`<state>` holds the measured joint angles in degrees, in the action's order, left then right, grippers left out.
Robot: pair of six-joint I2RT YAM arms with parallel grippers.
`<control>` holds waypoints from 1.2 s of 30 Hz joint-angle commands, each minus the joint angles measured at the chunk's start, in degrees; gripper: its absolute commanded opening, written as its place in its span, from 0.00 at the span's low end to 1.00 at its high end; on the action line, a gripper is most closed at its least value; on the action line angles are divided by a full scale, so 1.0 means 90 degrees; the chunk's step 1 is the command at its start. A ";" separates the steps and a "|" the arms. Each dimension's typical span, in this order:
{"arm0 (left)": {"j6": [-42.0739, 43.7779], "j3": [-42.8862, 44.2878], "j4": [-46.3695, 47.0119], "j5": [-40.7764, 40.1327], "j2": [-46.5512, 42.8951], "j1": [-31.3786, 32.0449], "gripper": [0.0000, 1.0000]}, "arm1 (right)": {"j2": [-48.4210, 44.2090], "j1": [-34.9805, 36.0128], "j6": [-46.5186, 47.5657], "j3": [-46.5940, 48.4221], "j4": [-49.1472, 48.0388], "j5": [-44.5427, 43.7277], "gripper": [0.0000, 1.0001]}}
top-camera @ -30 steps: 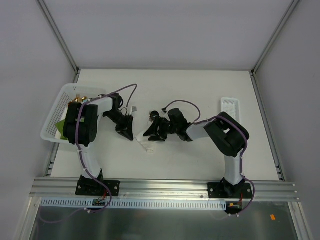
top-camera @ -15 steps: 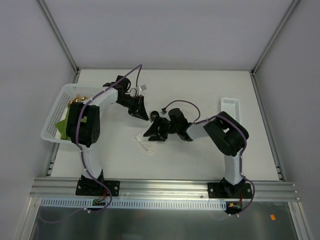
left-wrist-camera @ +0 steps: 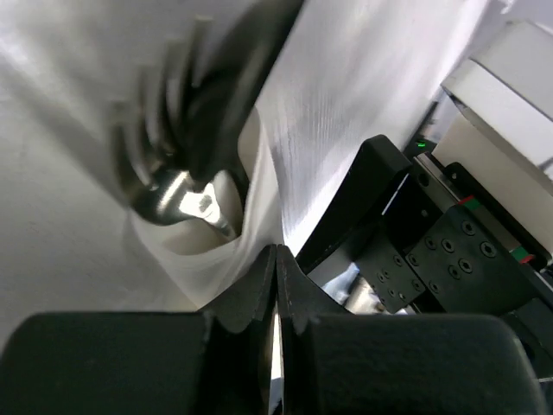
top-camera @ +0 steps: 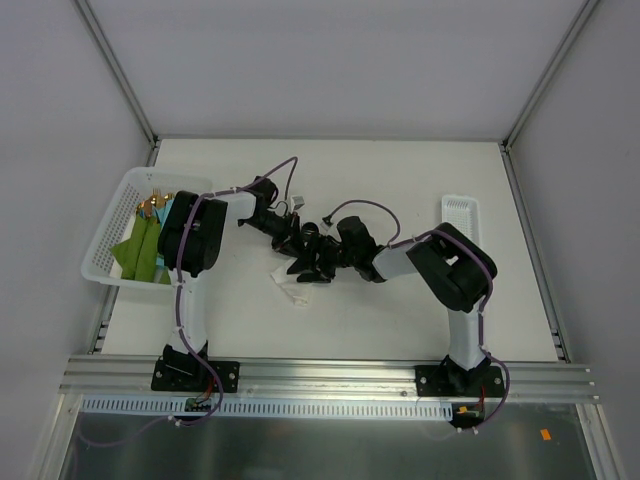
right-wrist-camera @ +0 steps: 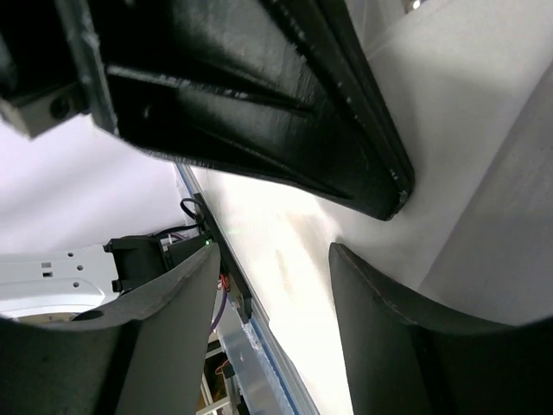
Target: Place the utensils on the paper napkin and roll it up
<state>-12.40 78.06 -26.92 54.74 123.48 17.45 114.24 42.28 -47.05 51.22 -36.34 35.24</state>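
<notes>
The white paper napkin (top-camera: 292, 288) lies crumpled at the table's middle. In the left wrist view it curls (left-wrist-camera: 194, 259) around the black utensils (left-wrist-camera: 207, 112), which are blurred; a shiny spoon bowl (left-wrist-camera: 186, 194) shows inside the fold. My left gripper (top-camera: 297, 243) is shut, and its tips (left-wrist-camera: 276, 252) sit right at the napkin's fold. My right gripper (top-camera: 305, 270) is open just beside it, low over the napkin. In the right wrist view its fingers (right-wrist-camera: 272, 255) stand apart over the white surface, with the left gripper's black finger (right-wrist-camera: 259, 112) close above.
A white basket (top-camera: 108, 240) at the left holds green cloths (top-camera: 140, 250) and gold cutlery (top-camera: 153, 203). A small white tray (top-camera: 460, 212) stands at the right. Both arms crowd the table's middle.
My left gripper has swung from left of the napkin, round the back, to the middle beside the right gripper. The right arm has stayed put.
</notes>
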 commanded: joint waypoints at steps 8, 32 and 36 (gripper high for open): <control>-0.0282 -0.0129 0.0149 -0.0633 0.0655 -0.0191 0.00 | -0.0007 0.0067 0.1057 -0.0252 0.1585 0.0146 0.58; -0.0282 -0.0207 0.0120 -0.0741 0.0723 -0.0230 0.00 | -0.0517 0.0566 0.1478 -0.0496 0.2192 0.0332 0.48; -0.0185 -0.0236 0.0090 -0.0653 0.0500 -0.0240 0.00 | -0.0096 0.0566 0.1234 -0.0457 0.1919 0.0400 0.48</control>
<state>-17.17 77.87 -26.46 59.13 127.07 16.27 108.68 46.26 -34.89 48.77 -23.51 38.44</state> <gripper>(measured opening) 0.006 0.473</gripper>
